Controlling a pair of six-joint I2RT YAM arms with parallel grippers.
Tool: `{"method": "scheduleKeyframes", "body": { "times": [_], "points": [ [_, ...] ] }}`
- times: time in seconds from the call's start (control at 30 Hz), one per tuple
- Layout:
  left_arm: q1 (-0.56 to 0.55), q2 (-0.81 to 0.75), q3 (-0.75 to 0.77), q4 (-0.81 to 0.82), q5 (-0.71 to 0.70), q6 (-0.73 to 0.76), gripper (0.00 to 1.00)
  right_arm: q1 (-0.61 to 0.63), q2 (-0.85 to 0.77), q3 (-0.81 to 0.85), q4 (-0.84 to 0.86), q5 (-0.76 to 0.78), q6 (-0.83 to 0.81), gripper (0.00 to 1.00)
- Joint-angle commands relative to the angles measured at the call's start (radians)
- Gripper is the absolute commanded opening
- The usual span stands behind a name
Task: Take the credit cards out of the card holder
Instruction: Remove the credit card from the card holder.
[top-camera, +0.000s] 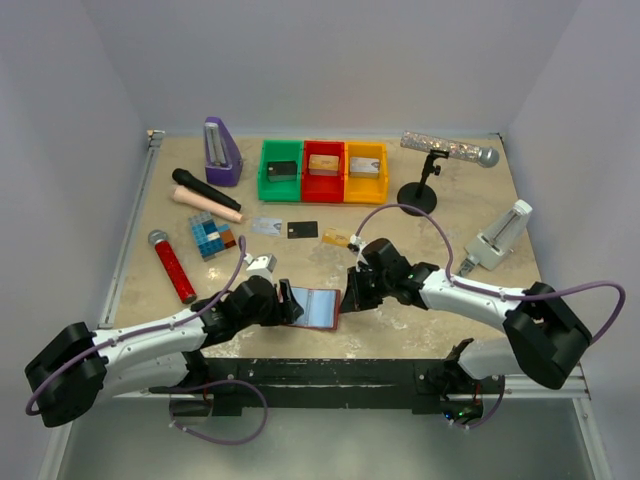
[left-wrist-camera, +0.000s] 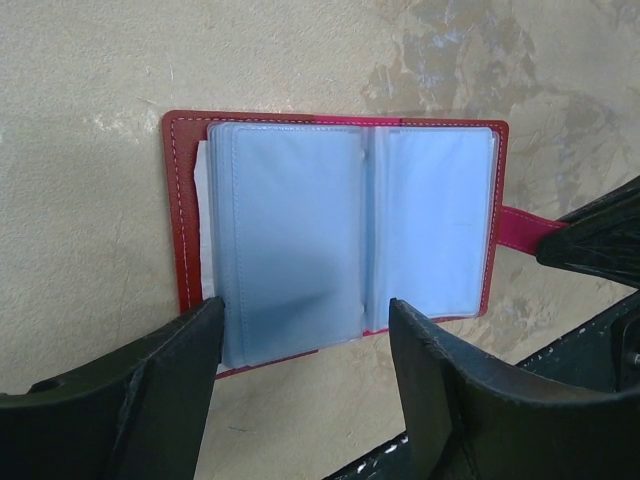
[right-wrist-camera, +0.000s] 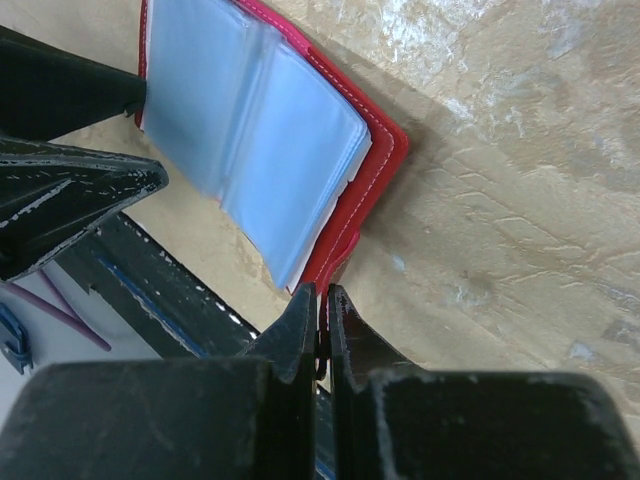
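Card holder: the flat dark red folding card holder (top-camera: 318, 308) with pale blue-grey plastic sleeves lay opened on the marbled beige desk (top-camera: 310, 265), sleeves up. It sat well to the near side of the red plastic tray (top-camera: 323, 180).
Long axis: opened out, its long side ran left to right, roughly parallel to the red tray's front edge, and the spine ran toward and away from that tray. Its small red tab (left-wrist-camera: 520, 228) pointed to the right arm's side.
Right gripper: the right gripper (right-wrist-camera: 322, 300) was closed on the card holder's tab.
Left gripper: the left gripper (left-wrist-camera: 305, 320) stood open at the holder's left-hand end, its black fingers (left-wrist-camera: 170, 390) either side of the left-hand sleeves. Contact could not be told.
Credit cards: three thin rectangular credit cards lay flat just on the near side of the red tray: a silvery-grey card (top-camera: 266, 226), a black card (top-camera: 302, 230) and a gold-tan card (top-camera: 337, 238).
Top view only: the loose cards, the tray and both arms.
Left wrist view only: both sleeve pages full on.
Both wrist views: the white stitching, and the tab running into the right gripper.
Right wrist view only: the pinch itself, a red strip between pressed fingers, and the sleeve stack seen edge-on.
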Motion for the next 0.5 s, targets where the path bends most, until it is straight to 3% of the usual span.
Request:
{"method": "scheduleKeyframes", "body": {
  "times": [0.0, 0.3, 0.47],
  "points": [
    [0.003, 0.006, 0.031, 0.042, 0.017, 0.015, 0.72, 0.007, -0.017, -0.011, 0.064, -0.042, 0.008, 0.0],
    [0.003, -0.002, 0.002, 0.212, 0.132, 0.058, 0.68, 0.008, 0.015, -0.005, 0.07, -0.048, 0.015, 0.0],
    [0.003, 0.003, 0.005, 0.23, 0.152, 0.07, 0.68, 0.007, 0.021, 0.003, 0.063, -0.044, 0.012, 0.0]
  ]
}}
